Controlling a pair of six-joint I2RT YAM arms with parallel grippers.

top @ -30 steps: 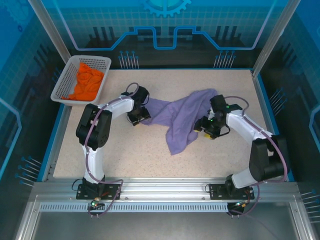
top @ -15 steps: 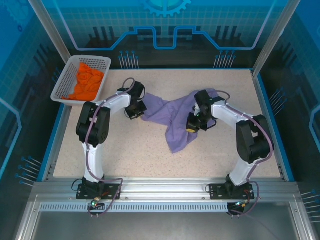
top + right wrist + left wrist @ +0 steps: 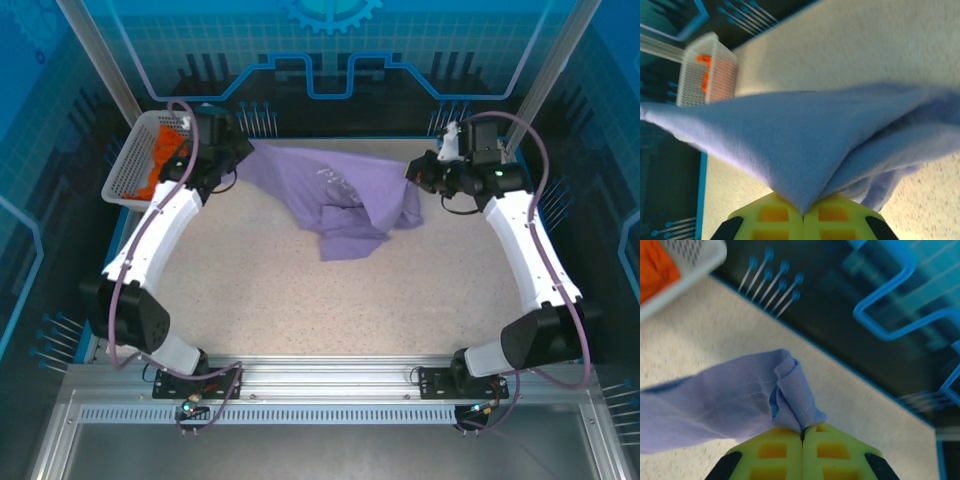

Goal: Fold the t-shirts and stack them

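Here, working outward from the near edge, the speckled bench [image 3: 300, 300] runs up to the middle. Just past centre, towards 12 o'clock, the lower part of the purple shirt [image 3: 345, 200] lies bunched and doubled on it. Above that heap the cloth climbs to a taut top edge strung across the far side, with white lettering [image 3: 335, 180] facing up.

The left jaws, at about 11 o'clock, are pressed fully together on a folded corner of the shirt. The left wrist view shows the yellow pads meeting with the hem nipped between them. The right jaws, at about 1 o'clock, are likewise closed tight on the opposite corner, and the cloth fans out from the pinch. Furthest off, at 10 o'clock, the basket [image 3: 118, 185] holds the orange shirt [image 3: 155, 175].

The step in hand looks like spreading the shirt flat before any fold. To do it well, I judge, both arms should hold the top edge tight and level and draw it so the bunched tail drags out straight. Lowering both corners together matters, since a slack side would leave creases. The left arm should also mind the basket just beside it.
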